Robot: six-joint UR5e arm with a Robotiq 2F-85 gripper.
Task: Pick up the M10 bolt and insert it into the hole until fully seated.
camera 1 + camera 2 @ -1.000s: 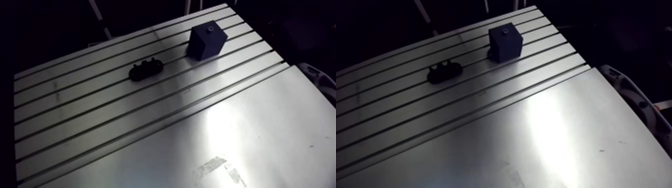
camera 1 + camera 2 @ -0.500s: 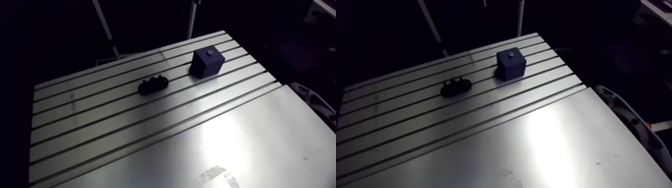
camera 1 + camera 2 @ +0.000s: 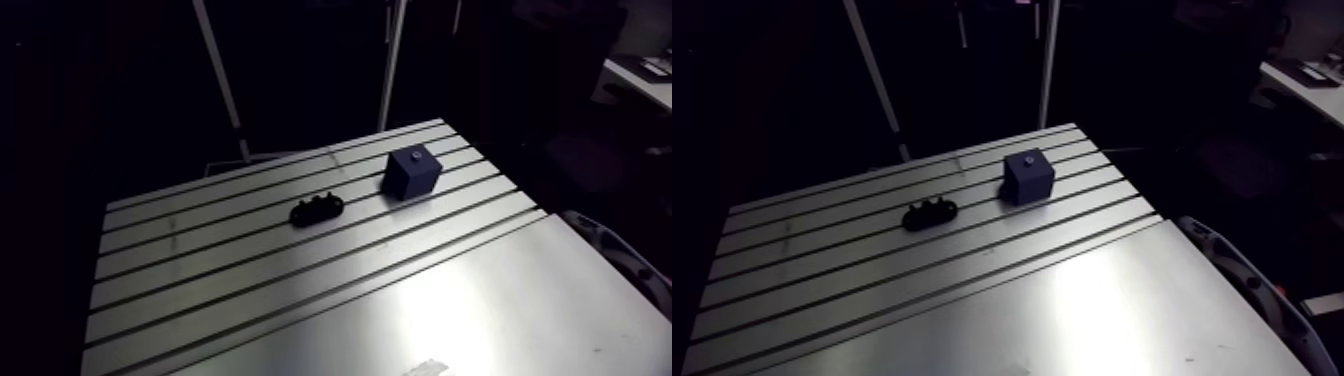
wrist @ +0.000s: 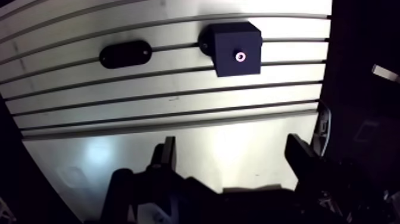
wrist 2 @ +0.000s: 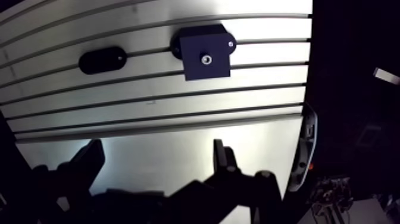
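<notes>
The gripper (image 4: 232,143) is showing black all over, its two fingers (image 4: 168,156) looking flat and blocky with squared tips. Behind the fingers the gripper is appearing as a dark, bulky mass with rounded shapes, and deep shadow is hiding any screws, cables or markings on it.

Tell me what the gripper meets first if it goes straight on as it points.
Probably the bare table, right under the gripper. The dark blue block and black oval part lie farther ahead on the slots, seemingly off that line.
</notes>
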